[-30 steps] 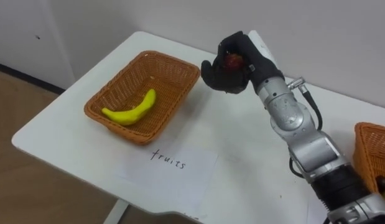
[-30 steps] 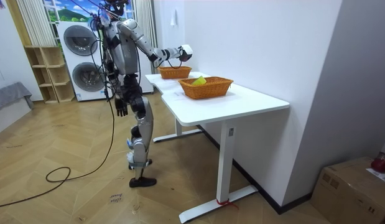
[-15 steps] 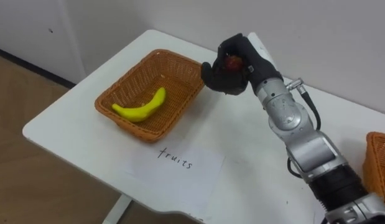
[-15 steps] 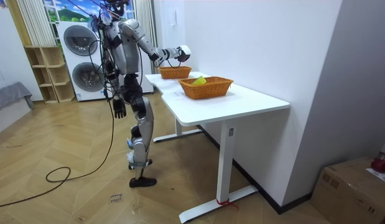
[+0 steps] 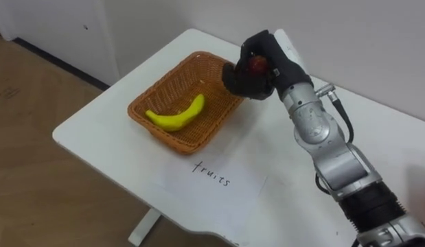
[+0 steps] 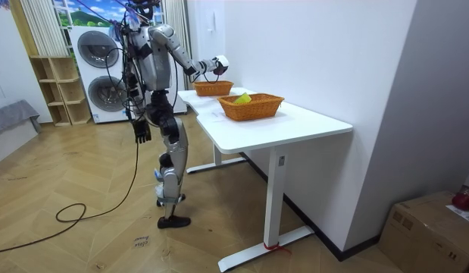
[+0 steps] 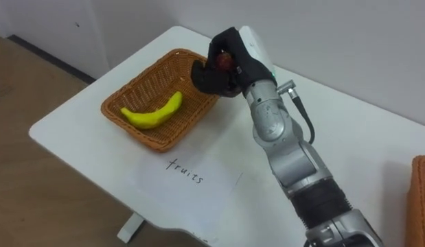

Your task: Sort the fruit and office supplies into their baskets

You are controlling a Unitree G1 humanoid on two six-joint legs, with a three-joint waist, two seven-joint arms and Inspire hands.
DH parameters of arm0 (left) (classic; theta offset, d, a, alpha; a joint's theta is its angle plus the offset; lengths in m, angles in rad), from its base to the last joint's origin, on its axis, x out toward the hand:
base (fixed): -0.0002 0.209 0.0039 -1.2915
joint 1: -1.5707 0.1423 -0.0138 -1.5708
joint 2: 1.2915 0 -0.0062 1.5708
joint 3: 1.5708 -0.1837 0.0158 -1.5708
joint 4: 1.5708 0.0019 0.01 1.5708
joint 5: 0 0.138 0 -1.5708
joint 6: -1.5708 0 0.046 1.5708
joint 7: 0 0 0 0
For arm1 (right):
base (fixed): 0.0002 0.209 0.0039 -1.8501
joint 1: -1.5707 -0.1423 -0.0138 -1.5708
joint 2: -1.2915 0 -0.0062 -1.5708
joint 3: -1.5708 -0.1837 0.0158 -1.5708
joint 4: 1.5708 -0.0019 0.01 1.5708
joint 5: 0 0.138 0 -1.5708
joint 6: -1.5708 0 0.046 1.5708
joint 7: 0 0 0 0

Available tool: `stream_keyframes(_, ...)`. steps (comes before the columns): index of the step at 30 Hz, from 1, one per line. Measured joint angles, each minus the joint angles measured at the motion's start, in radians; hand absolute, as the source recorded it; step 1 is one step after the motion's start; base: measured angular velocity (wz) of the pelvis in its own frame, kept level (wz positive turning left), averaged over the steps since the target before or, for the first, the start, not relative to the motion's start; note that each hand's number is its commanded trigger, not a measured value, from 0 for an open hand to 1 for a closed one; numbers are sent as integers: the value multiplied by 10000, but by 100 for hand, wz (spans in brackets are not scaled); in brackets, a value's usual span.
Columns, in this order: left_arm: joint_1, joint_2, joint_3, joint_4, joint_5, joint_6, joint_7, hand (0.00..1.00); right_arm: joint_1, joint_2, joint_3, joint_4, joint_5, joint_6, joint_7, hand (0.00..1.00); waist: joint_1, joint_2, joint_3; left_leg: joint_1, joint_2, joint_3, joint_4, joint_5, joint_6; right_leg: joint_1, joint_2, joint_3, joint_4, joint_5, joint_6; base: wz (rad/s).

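Note:
My right hand [image 5: 255,74] is shut on a small red fruit [image 5: 255,64] and hovers over the far right corner of the wicker fruit basket [image 5: 162,88]. A yellow banana [image 5: 176,115] lies inside that basket. In the right eye view the same hand [image 7: 224,74] holds the red fruit [image 7: 221,60] above the basket's rim [image 7: 133,88]. A paper sheet [image 5: 213,175] with a handwritten label lies in front of the basket. In the room view my left hand [image 6: 142,130] hangs at my side with relaxed fingers, away from the table.
A second wicker basket [image 7: 423,186] sits at the table's right edge; the room view has it [image 6: 250,107] nearer the camera, with something yellow inside. The white table [image 5: 95,123] ends close to the fruit basket's left side. I stand at the table's long side.
The camera has swung left, so the basket sits more central. My right hand, still holding the red fruit, has moved from beside the basket to above its far right corner.

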Motion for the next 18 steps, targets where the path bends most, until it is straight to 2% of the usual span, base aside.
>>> stream_keyframes(7,102,0,-5,-1,117,-2,-18,0,1,80,361,5,73,2,-17,100,86,-112,-31,-20,12,-37,-26,0,-1,3,6,-167,-10,0,0,2)
stream_keyframes(12,90,83,-8,-19,136,-10,-16,0,1,118,596,5,73,2,-35,100,54,-222,-95,-90,-54,-268,5,4,-1,31,-7,-413,-7,-2,3,13)
stream_keyframes(14,106,90,-15,-20,145,-9,-13,0,0,183,621,4,172,3,-40,100,155,-271,-117,-74,-62,-294,-6,10,9,56,-34,-458,-9,-11,18,5)
stream_keyframes(18,94,95,-12,-20,164,-11,10,0,0,332,665,6,154,9,-36,100,374,-389,-79,-116,-138,-402,-19,33,48,59,-97,-625,-12,-30,50,7)
